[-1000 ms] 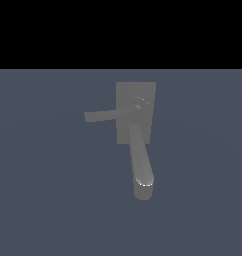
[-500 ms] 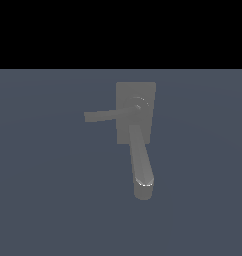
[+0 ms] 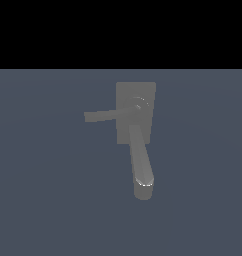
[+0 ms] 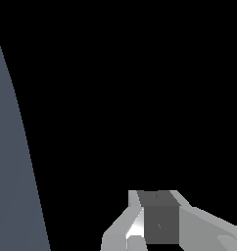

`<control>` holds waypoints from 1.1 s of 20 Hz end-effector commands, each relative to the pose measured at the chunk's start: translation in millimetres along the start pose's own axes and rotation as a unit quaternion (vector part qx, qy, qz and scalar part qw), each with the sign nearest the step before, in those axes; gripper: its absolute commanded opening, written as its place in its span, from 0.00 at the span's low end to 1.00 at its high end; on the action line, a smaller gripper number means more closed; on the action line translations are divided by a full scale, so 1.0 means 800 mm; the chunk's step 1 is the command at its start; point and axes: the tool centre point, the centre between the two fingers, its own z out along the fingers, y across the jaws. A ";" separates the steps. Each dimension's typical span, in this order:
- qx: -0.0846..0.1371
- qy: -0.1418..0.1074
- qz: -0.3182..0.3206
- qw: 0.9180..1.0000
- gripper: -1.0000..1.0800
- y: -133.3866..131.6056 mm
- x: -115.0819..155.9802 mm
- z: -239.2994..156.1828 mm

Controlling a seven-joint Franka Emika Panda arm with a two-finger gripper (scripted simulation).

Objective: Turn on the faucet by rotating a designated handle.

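The matte grey faucet lies on the blue-grey floor in the exterior view. Its flat base plate carries a round hub, and the thick spout runs toward the camera to a glossy tip. The handle, a thin flat bar, sticks out from the hub toward the exterior view's left. The arm is outside the exterior view. In the wrist view my gripper shows against black emptiness, its fingers together with no gap and nothing between them. No part of the faucet appears in the wrist view.
The blue-grey floor spreads around the faucet, with black background beyond its far edge. A strip of the same floor shows along one side of the wrist view.
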 end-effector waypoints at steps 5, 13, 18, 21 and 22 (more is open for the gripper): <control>-0.078 0.095 -0.057 0.991 0.00 -0.038 0.056 -0.054; -0.145 0.216 -0.139 0.955 0.00 -0.123 0.109 -0.124; -0.169 0.292 -0.196 0.921 0.00 -0.194 0.128 -0.168; -0.176 0.336 -0.232 0.896 0.00 -0.243 0.133 -0.192; -0.178 0.351 -0.244 0.886 0.00 -0.260 0.133 -0.200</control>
